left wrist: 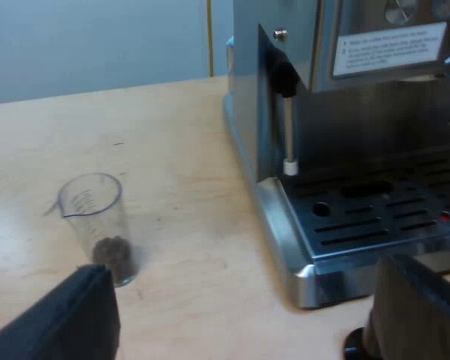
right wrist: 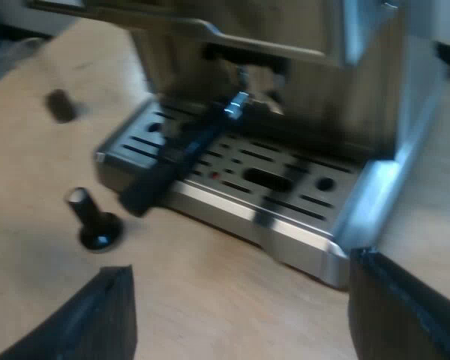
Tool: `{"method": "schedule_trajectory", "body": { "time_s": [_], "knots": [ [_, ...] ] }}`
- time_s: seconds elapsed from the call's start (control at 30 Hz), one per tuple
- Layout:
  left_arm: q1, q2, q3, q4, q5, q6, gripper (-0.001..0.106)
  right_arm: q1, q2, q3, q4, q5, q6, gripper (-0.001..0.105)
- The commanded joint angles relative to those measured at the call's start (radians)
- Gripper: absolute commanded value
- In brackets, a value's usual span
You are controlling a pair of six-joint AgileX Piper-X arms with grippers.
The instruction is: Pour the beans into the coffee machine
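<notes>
A clear measuring glass [left wrist: 97, 225] stands upright on the wooden table, with a small heap of dark beans [left wrist: 112, 251] at its bottom. It is a short way from the espresso machine [left wrist: 345, 112] and just beyond one finger of my left gripper [left wrist: 240, 334], which is open with nothing between its fingers. My right gripper [right wrist: 240, 330] is also open and holds nothing, low over the table before the machine's drip tray [right wrist: 240, 187]. The metal holder is locked into the machine's front, and its dark handle [right wrist: 165, 161] sticks out over the tray.
A tamper with a black knob [right wrist: 94, 221] stands on the table near the drip tray's corner. The small, blurred dark shape farther off on the table is the beans in the measuring glass. A thin steam wand [left wrist: 289, 127] hangs at the machine's side over the tray [left wrist: 375, 217].
</notes>
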Motion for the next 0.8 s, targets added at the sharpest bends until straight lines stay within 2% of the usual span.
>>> {"method": "schedule_trajectory", "body": {
  "time_s": [0.03, 0.47, 0.73, 0.8],
  "knots": [
    [0.000, 0.011, -0.010, -0.013, -0.027, -0.011, 0.072, 0.043, 0.017, -0.014, -0.068, -0.031, -0.014, 0.062],
    [0.000, 0.017, -0.010, -0.020, -0.031, -0.011, 0.072, 0.278, 0.122, -0.014, -0.197, -0.047, -0.017, 0.062],
    [0.000, 0.017, -0.008, -0.020, -0.037, -0.004, 0.072, 0.361, 0.175, -0.014, -0.233, -0.005, -0.017, 0.062],
    [0.000, 0.017, -0.008, -0.020, -0.053, 0.005, 0.072, 0.401, 0.206, -0.012, -0.251, 0.042, -0.008, 0.062]
  ]
}}
